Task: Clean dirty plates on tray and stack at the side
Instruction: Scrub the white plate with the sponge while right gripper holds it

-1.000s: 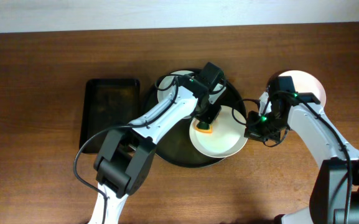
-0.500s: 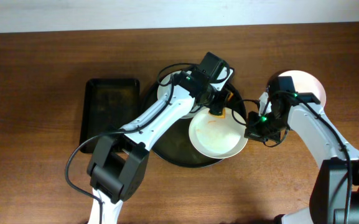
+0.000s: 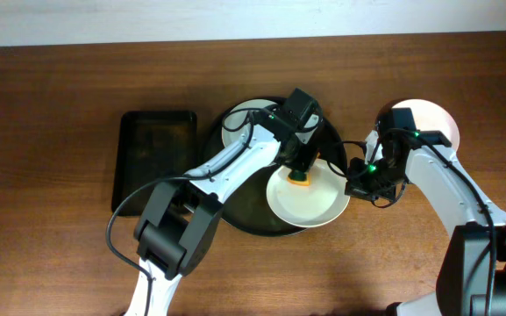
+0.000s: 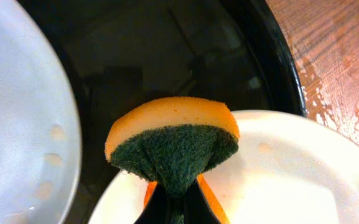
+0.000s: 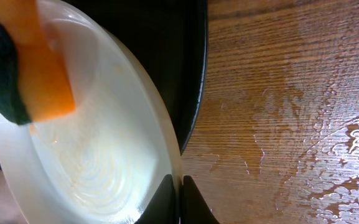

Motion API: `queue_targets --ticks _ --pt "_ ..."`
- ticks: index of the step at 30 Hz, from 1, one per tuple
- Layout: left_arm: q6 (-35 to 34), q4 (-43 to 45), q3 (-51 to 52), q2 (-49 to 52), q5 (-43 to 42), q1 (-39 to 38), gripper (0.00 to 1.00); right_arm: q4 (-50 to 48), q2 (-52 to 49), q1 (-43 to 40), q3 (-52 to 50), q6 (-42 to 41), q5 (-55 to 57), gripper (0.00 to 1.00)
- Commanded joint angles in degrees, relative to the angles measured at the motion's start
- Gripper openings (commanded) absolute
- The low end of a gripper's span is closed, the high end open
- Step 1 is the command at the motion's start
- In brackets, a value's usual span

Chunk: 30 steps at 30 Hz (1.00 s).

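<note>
Presently, one plate (image 3: 310,200) is found at the front right of the tray (image 3: 235,215), and its right edge reaches out over the tray's low rim. This plate is gripped at its right rim by the right gripper (image 5: 180,198), the jaws being closed on the thin edge. Its inner surface looks wet, and faint orange streaks are seen on it. A sponge (image 4: 173,140), orange with a dark green scouring side, is held at the back part of this plate. It is pinched by the left gripper (image 4: 174,208), and the jaws are clenched on it so firmly that the sponge is folded. Whether the sponge really presses on the plate cannot be told with certainty.

A second plate (image 3: 238,123) lies at the back left of the tray and is partly covered by the left arm. A third plate (image 3: 428,118) is placed on the wooden table (image 3: 60,246), to the right of the tray and apart from it, half hidden under the right arm. Beside the tray's rim the table is seen wet. A smaller rectangular black tray (image 3: 154,158) is set just beside the round one, on its left.
</note>
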<state>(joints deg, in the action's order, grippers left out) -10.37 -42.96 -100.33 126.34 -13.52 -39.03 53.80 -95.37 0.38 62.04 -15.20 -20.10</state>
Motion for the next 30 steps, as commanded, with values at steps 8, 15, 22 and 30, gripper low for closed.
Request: queue_targets --ticks 8,15,22,30 --pt "1.5 -6.6 0.2 -8.0 -4.5 2.5 0.0 0.7 1.7 0.3 1.3 -0.1 1.3 0.04" --pt "1.4 -7.0 0.2 -12.6 -3.7 11.6 0.0 0.7 1.7 0.4 1.3 -0.1 1.3 0.04" --pt "1.4 -1.4 0.2 -11.2 -0.6 3.9 0.0 -0.4 1.6 0.4 1.3 -3.8 14.6 0.04" --pt "0.6 2.0 0.2 -3.3 -12.9 -0.2 0.0 -0.4 1.4 0.4 1.2 -3.7 14.8 0.04"
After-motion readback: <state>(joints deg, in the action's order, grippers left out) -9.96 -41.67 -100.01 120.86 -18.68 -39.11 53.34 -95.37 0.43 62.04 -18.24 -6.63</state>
